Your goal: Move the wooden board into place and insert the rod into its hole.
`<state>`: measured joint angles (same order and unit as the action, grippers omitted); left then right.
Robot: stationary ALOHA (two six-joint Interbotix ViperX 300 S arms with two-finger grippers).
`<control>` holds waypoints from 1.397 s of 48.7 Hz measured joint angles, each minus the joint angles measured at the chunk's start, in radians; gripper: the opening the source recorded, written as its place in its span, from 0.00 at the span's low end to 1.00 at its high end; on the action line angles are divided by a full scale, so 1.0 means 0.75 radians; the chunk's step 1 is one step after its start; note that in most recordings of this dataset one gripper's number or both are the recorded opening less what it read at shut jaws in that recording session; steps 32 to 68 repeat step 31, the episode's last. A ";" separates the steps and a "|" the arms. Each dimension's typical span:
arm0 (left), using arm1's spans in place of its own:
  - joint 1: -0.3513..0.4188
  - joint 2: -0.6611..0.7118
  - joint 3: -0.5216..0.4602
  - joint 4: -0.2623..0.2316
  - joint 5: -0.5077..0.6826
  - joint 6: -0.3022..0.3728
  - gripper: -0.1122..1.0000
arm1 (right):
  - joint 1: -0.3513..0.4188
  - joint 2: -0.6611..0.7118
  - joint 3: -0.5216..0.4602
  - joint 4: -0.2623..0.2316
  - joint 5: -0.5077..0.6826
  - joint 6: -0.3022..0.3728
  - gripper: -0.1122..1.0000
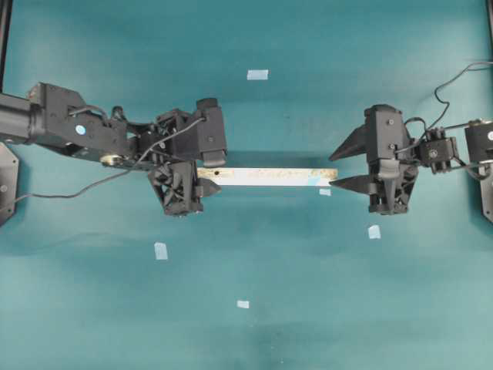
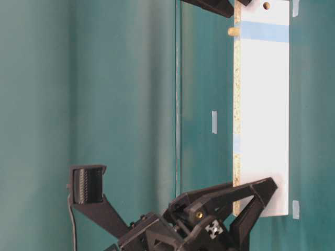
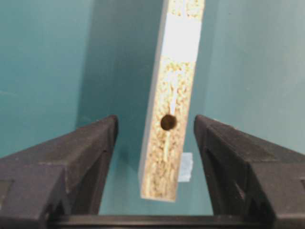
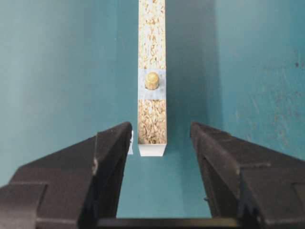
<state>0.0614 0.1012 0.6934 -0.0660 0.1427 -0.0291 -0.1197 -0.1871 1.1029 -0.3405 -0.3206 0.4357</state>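
The wooden board (image 1: 266, 176) stands on its long edge across the middle of the teal table, speckled edge up. Its left end (image 3: 167, 157) lies between the fingers of my left gripper (image 1: 202, 173), which is open with a gap on both sides. An empty round hole (image 3: 168, 122) shows in the upper edge there. My right gripper (image 4: 160, 126) is open just short of the board's right end (image 4: 152, 143). The cream rod (image 4: 152, 80) sticks up out of the board's edge, ringed by blue tape. It shows in the table-level view too, as the rod (image 2: 233, 31).
Small pale-blue tape squares lie on the table at the back (image 1: 257, 75), front left (image 1: 161, 250), front middle (image 1: 243, 304) and front right (image 1: 373, 231). Cables trail from both arms. Dark frame parts stand at the left and right table edges.
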 measured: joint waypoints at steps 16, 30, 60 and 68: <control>0.000 -0.043 0.035 0.000 0.000 0.000 0.67 | 0.000 -0.041 0.047 -0.002 0.000 0.000 0.66; 0.000 -0.119 0.106 -0.002 -0.020 0.000 0.65 | 0.000 -0.170 0.119 -0.002 0.002 0.000 0.66; 0.000 -0.125 0.112 0.000 -0.025 0.002 0.64 | 0.000 -0.182 0.123 0.000 0.002 0.000 0.66; 0.000 -0.125 0.112 0.000 -0.025 0.002 0.64 | 0.000 -0.182 0.123 0.000 0.002 0.000 0.66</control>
